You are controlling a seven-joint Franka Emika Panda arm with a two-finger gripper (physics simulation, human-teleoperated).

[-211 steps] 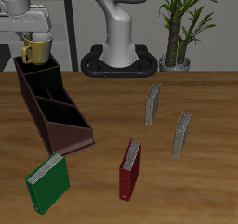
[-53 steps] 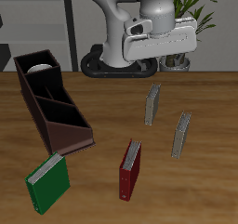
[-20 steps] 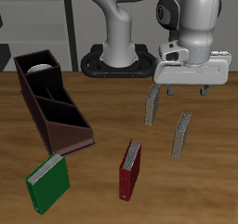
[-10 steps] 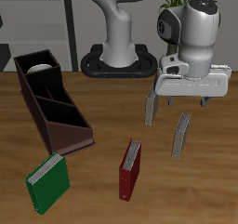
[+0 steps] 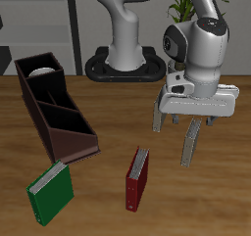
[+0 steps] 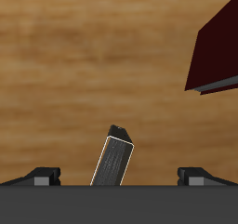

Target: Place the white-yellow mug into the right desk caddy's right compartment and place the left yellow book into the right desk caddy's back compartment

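On the wooden table (image 5: 108, 132), the white-yellow mug (image 5: 40, 72) already sits in the right desk caddy (image 5: 54, 108). The gripper (image 5: 194, 118) hangs with fingers spread, empty, and the left yellow book (image 5: 191, 143) stands upright between them, ungrasped. Its move to the back compartment remains.

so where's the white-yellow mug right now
In the exterior view the white-yellow mug sits inside the right desk caddy, in its farthest-back end section.
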